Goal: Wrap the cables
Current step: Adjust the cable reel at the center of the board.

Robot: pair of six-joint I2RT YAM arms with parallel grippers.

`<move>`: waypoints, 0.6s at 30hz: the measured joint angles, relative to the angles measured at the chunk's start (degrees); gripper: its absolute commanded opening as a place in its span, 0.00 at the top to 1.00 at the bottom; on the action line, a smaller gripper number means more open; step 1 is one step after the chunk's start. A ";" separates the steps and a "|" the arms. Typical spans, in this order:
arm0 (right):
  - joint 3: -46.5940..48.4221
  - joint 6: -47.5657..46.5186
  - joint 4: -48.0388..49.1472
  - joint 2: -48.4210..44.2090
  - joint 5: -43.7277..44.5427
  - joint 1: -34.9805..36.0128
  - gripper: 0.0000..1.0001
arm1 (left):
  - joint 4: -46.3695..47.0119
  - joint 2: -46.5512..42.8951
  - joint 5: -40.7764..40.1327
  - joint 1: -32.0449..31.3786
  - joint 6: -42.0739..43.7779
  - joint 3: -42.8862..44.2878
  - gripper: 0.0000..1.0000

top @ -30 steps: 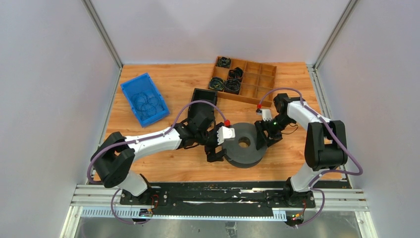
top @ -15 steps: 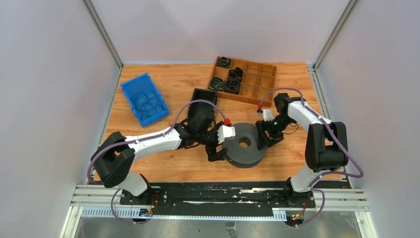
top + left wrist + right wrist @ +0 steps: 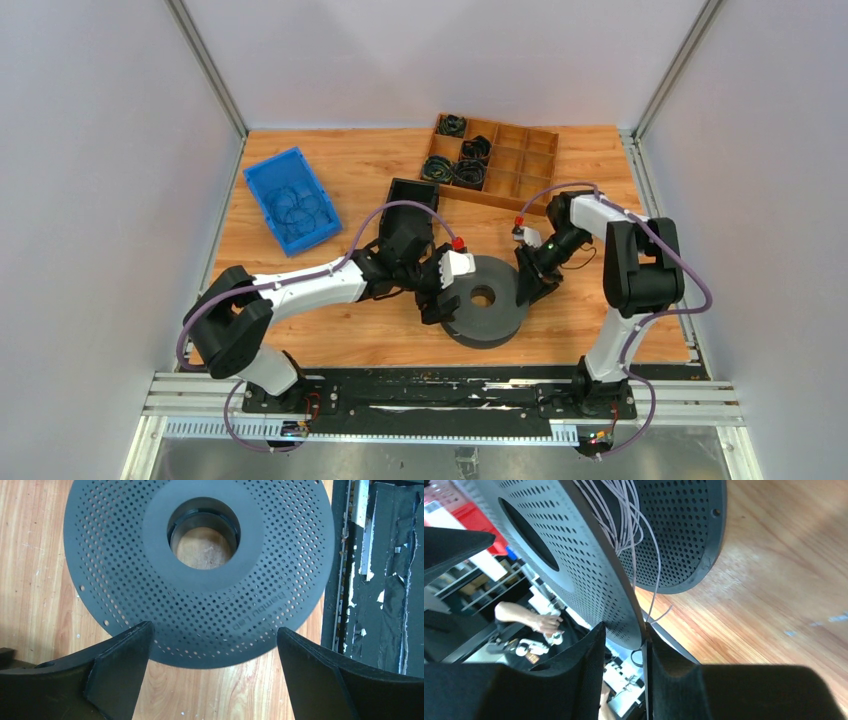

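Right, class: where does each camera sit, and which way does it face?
Top external: high behind the robot, looking down on the table; left arm, right arm show.
Left wrist: above the spool, looking down; open left gripper shows.
Right wrist: beside the spool, facing its wire; right gripper pinches its rim.
Shared: all see the spool.

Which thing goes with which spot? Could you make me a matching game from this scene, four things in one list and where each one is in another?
Things:
1. blue bin
2. wooden tray
3. white wire
4. right gripper

Places:
A. pinching the grey spool by its rim
B. far side, holding black coils
C. lying between the spool's two discs
D. left side, holding thin dark wires

Pairs: 1-D, 2-B, 3-C, 4-A
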 measured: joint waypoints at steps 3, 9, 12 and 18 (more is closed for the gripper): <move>0.37 -0.33 -1.42 2.38 -2.58 -0.22 0.76 | 0.35 0.00 -0.11 0.00 -0.37 -0.28 0.02; 1.05 -1.33 -3.28 6.21 -7.23 -1.22 0.76 | 1.51 0.22 -0.20 0.00 -0.81 -0.52 0.02; 1.05 -1.70 -3.52 7.30 -9.51 -1.53 0.76 | 2.25 0.42 -0.31 -0.02 -0.83 -0.70 0.02; 0.59 -2.03 -2.73 8.70 -12.61 -1.62 0.69 | 4.07 0.66 -1.53 -0.74 -0.81 -1.25 0.02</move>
